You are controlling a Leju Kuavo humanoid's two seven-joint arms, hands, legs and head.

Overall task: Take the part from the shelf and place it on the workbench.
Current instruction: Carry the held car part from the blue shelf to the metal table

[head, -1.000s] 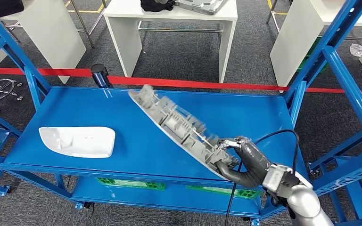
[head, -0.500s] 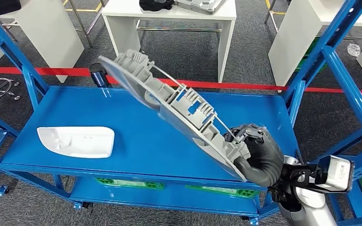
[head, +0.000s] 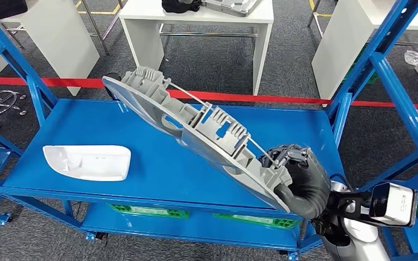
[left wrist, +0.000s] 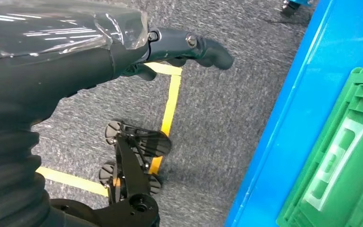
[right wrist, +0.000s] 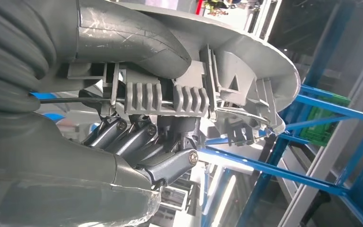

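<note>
A long grey ribbed plastic part was gripped at its near end by the right hand, its length slanting up and away to the left of that hand, lifted clear above the blue metal shelf. In the right wrist view the dark fingers were seen curled under the part's ribs. A white curved plastic shell lay on the shelf, well apart to the hand's left. The left hand hung over grey carpet, nothing held, fingers extended.
</note>
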